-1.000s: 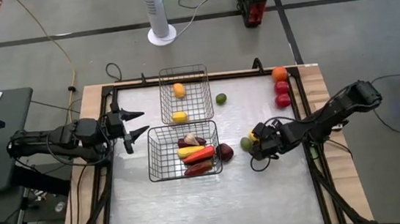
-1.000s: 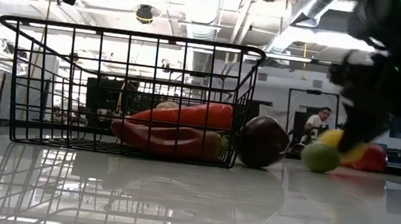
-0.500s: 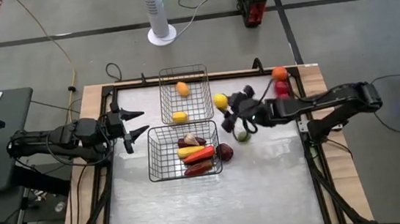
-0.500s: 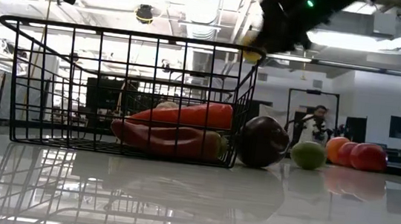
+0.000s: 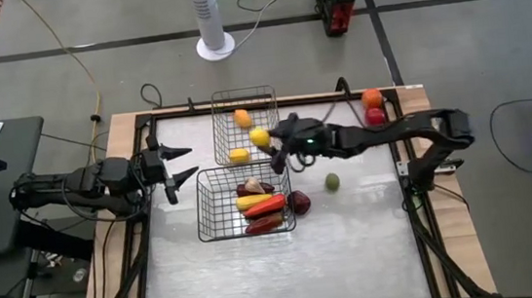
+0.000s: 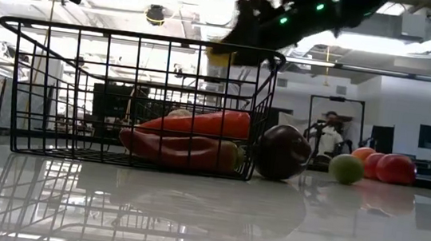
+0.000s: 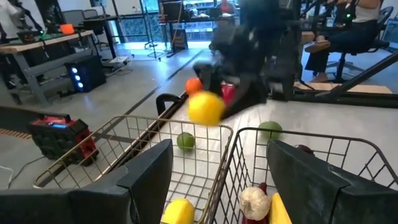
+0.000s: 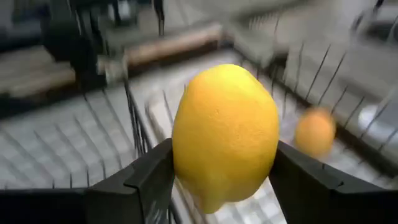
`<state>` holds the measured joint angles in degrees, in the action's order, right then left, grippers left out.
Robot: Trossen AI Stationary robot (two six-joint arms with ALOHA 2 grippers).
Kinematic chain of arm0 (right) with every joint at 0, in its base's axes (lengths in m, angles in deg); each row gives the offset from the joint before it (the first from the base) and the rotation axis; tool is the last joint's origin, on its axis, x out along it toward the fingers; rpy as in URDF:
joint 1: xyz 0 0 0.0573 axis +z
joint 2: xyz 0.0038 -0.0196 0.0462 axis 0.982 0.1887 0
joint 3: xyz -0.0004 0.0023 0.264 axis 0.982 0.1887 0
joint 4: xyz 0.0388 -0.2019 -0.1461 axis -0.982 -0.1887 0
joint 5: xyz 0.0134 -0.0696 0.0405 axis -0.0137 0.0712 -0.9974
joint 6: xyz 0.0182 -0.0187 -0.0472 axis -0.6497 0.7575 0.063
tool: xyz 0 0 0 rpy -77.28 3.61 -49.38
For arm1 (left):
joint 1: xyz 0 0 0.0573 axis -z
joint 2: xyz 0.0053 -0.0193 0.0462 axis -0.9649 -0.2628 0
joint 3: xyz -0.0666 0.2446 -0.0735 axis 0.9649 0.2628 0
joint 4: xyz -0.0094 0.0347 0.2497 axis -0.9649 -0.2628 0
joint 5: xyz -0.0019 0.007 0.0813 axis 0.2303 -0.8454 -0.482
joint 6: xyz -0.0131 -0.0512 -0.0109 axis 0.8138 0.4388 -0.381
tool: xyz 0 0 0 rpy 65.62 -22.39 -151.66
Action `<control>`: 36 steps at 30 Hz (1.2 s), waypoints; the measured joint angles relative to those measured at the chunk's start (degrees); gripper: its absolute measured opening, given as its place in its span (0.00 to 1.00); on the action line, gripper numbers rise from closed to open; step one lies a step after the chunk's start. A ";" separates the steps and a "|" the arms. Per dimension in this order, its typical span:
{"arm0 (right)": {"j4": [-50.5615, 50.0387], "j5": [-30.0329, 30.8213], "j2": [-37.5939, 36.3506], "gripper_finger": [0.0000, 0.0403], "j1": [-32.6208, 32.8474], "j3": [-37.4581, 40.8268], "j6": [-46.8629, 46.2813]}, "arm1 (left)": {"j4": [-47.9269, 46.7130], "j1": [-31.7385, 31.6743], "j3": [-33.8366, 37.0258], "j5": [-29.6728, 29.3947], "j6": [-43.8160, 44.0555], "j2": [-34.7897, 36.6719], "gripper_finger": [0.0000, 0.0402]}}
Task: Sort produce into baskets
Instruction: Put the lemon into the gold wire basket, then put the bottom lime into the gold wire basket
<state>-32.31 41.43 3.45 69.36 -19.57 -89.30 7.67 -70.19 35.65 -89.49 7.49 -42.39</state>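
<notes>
My right gripper (image 5: 265, 141) is shut on a yellow lemon (image 8: 225, 140) and holds it in the air over the right part of the narrow silvery basket (image 5: 222, 124). An orange piece (image 5: 242, 118) and a yellow piece (image 5: 238, 156) lie in that basket. The darker, wider basket (image 5: 205, 209) holds long red and yellow pieces (image 5: 264, 206). A dark purple piece (image 5: 299, 202) rests against its right side. A green piece (image 5: 332, 181) lies loose on the table. My left gripper (image 5: 185, 165) waits open at the table's left, near both baskets. My right gripper pinches the lemon's two opposite sides (image 8: 180, 149) between its two fingers (image 8: 146, 177). The fingers reach in from the table's right, slanting a little downward. The lemon is lifted clear, above the silvery basket's mesh (image 8: 99, 137).
An orange piece (image 5: 371, 98) and a red piece (image 5: 375, 116) sit at the table's far right corner. Another green piece (image 7: 185, 141) lies just right of the silvery basket. A raised frame (image 5: 418, 203) edges the table. Bare tabletop (image 5: 288, 274) spreads along the near side.
My right gripper has risen from beside the green piece on the table's right. It has swung toward the far left with the lemon and tipped from steeply down to nearly level. It now stands over the silvery basket. The green piece stays on the table.
</notes>
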 joint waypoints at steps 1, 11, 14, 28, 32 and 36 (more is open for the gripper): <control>-2.36 -1.37 1.40 0.67 -0.31 -1.13 -0.52 | 0.02 0.00 0.00 -0.14 -0.01 0.00 0.62; -21.27 0.12 3.02 0.76 0.14 -11.70 1.89 | -0.46 0.00 0.00 -0.58 -0.25 0.00 0.62; -26.56 3.78 0.23 0.76 1.22 -12.03 1.85 | -0.59 0.00 0.00 -0.56 -0.24 0.03 0.62; -47.35 19.72 -13.36 0.76 15.44 6.91 -24.04 | -0.84 0.00 0.00 0.62 0.71 0.02 0.62; -38.71 19.68 -14.69 0.76 19.63 16.12 -30.83 | -0.10 0.00 0.00 0.64 0.87 0.02 0.62; -34.42 19.93 -12.89 0.76 21.56 21.26 -33.22 | -0.04 0.00 0.00 0.66 1.23 0.00 0.62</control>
<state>-66.72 61.36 -9.45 90.92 1.69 -122.52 7.62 -70.19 35.65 -88.84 8.72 -42.39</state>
